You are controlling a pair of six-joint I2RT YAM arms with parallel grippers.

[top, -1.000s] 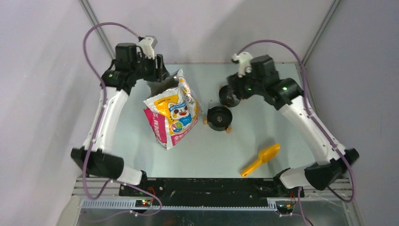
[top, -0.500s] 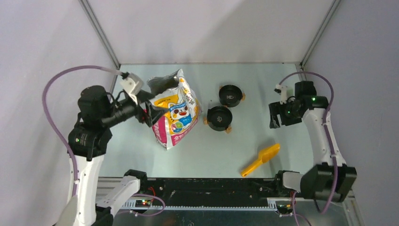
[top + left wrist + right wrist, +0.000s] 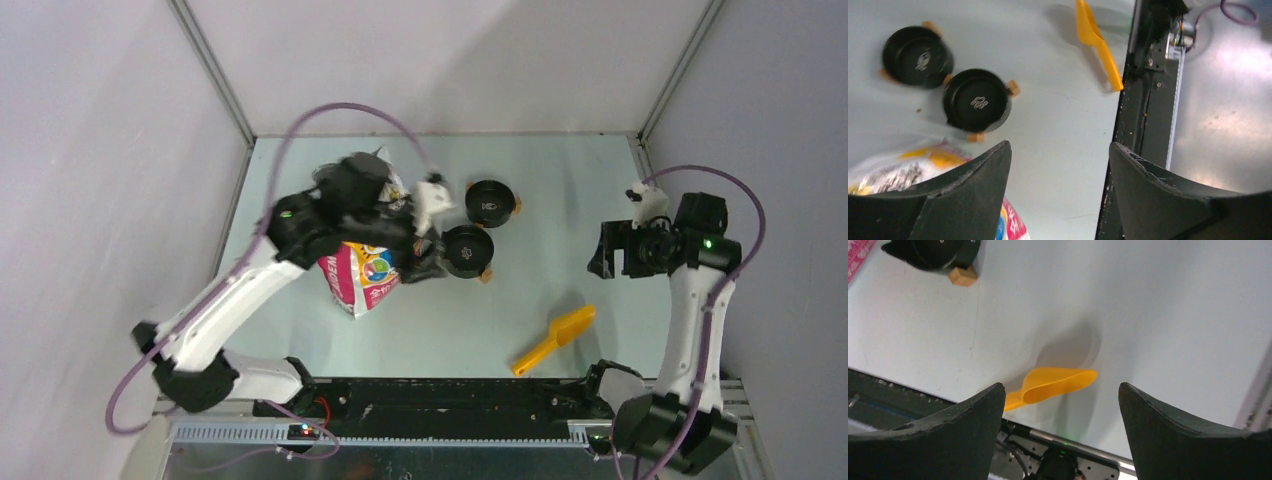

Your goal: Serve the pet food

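Pet food (image 3: 888, 176) seems to sit inside the pink-and-yellow bag (image 3: 358, 285) on the bench (image 3: 560, 170). The left pincer (image 3: 1059, 150) and right pincer (image 3: 1060, 390) both stand apart, empty. A careless grab could tip the bag, scattering it, or knock the yellow scoop (image 3: 1048, 385) off.

I see the bag (image 3: 362, 288) lying on the table (image 3: 560, 180), left of centre. Two bowls stand close together to its right. The near bowl (image 3: 467, 250) is just beside the bag, and the far bowl (image 3: 490, 203) is behind it and slightly to the right. The scoop (image 3: 556, 338) lies nearer to me, right of the bowls and well apart from them, its handle toward the near edge. My left gripper (image 3: 425, 262) hangs over the bag's right side, beside the near bowl. My right gripper (image 3: 603, 258) sits at the table's right, behind the scoop.
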